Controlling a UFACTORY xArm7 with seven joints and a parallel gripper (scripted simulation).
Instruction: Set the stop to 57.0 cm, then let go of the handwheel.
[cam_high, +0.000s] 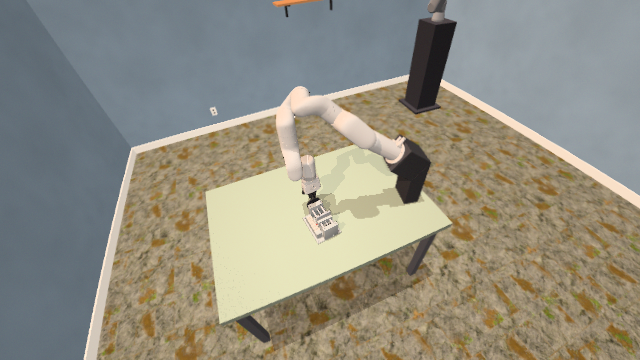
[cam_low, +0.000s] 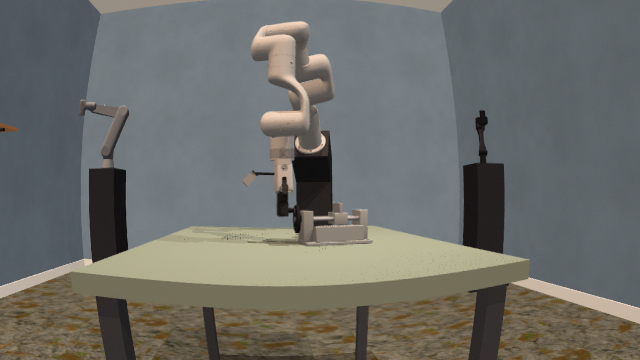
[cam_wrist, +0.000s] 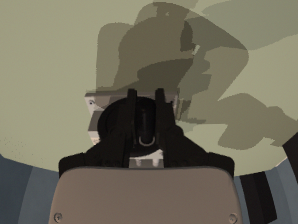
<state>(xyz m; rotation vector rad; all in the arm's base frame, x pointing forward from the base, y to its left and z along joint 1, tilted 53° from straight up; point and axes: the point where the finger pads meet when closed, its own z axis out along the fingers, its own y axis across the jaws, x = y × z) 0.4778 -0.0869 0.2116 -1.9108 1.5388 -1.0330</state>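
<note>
My two dark fingers clamp the black handwheel (cam_wrist: 109, 121) between them, a pale grey fixture (cam_wrist: 93, 102) just beyond, my arm's shadow spreading across the green worktop (cam_wrist: 47, 43) ahead.

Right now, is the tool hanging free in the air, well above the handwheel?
No, the tool is down at the black handwheel on the fixture's end, closed on it.

The white arm (cam_high: 320, 112) rises from its dark pedestal (cam_high: 417, 182), folds over at the elbow and drops the wrist straight down. The gripper (cam_low: 283, 205) points downward, its dark fingers clamped on the handwheel (cam_low: 296, 219) at the fixture's end.
</note>
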